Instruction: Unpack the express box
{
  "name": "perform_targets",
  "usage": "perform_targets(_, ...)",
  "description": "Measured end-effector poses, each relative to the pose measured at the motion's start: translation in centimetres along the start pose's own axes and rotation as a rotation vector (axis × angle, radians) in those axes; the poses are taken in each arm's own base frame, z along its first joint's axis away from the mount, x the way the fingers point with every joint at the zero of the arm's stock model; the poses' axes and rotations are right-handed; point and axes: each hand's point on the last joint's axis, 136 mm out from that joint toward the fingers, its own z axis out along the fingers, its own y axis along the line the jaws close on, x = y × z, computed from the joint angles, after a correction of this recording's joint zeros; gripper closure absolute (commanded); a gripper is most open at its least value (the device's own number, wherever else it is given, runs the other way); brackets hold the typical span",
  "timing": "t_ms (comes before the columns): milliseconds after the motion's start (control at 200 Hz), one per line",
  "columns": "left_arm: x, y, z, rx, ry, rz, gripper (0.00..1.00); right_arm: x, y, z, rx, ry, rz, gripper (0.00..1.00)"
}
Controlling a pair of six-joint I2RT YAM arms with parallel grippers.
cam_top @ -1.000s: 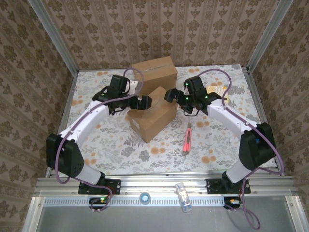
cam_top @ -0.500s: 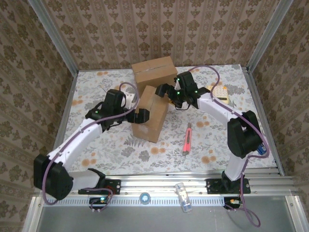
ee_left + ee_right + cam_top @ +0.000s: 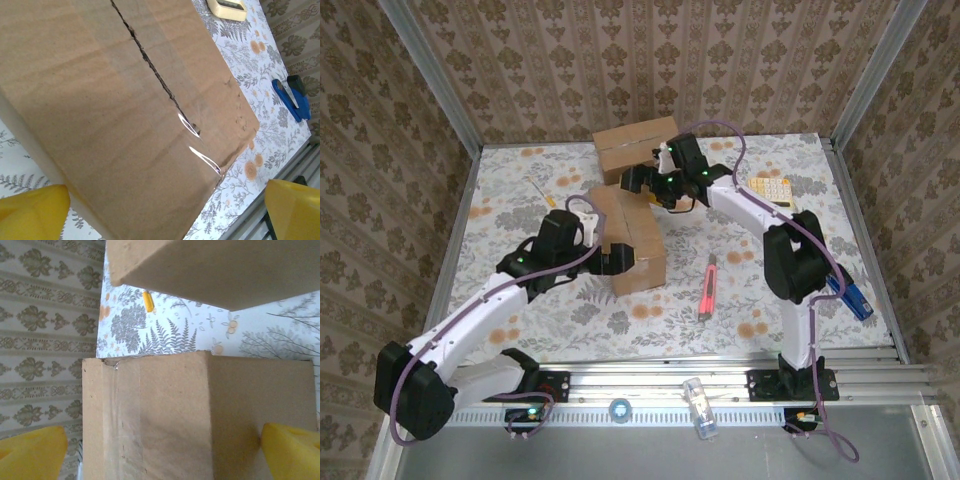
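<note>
We see the express box [image 3: 630, 238] lying near the middle of the table [image 3: 770, 300], closed, with its contents hidden. In the left wrist view the clear tape [image 3: 150, 75] along its top seam shows a ragged dark split. A second carton [image 3: 638, 146] sits at the far edge, also taped shut. We can read no label or print on either.

The left arm reaches in from the near left corner. The left gripper [image 3: 618, 258] is at the box's near side, its yellow fingers [image 3: 31, 212] spread wide and clasping nothing. The right arm bends in from the near right corner. The right gripper [image 3: 634, 182] is at the box's far end, between the two cartons, jaws equally wide and empty. We cannot tell whether either gripper touches the cardboard. A red box cutter [image 3: 708, 290] lies toward the near right corner.
</note>
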Motion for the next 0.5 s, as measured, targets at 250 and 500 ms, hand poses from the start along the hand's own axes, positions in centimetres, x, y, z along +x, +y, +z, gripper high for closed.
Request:
perform_targets(250,0.8,-0.9,0.3,0.015,0.024,-0.004,0.0,1.0,0.9,0.5,0.0,0.031,-0.062,0.0)
perform_targets(500,0.7,0.0,-0.9,-0.07,0.019,0.011,0.0,1.8,-0.7,0.2,0.093,0.044,-0.052,0.0)
